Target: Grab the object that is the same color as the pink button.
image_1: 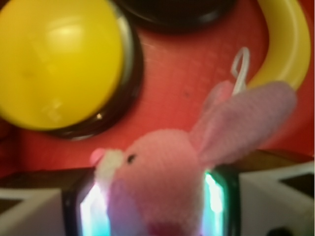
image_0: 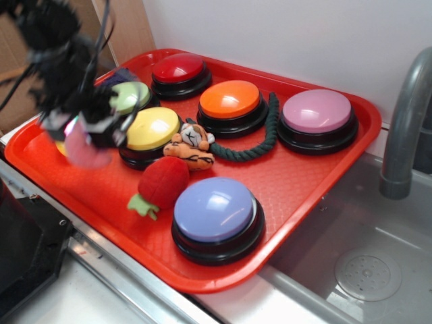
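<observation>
My gripper (image_0: 86, 138) (image_1: 156, 206) is shut on the small pink plush toy (image_1: 162, 172), a soft bunny-like shape with long ears and a thin white loop string. It hangs blurred below the fingers in the exterior view (image_0: 86, 147), above the left side of the red tray (image_0: 317, 175). The lit finger pads (image_1: 212, 201) press both its sides. The pink button (image_0: 317, 112) with its black base stands at the tray's far right, well away from the gripper.
On the tray stand a yellow button (image_0: 152, 128) (image_1: 54, 64) right beside the gripper, red (image_0: 178, 69), orange (image_0: 229, 99), green (image_0: 129, 96) and lavender-blue (image_0: 214, 210) buttons, a red plush strawberry (image_0: 162, 183), a tiger plush (image_0: 191, 145), a green rope (image_0: 264, 135) and a yellow banana (image_1: 288, 44). A sink and faucet (image_0: 405, 128) are to the right.
</observation>
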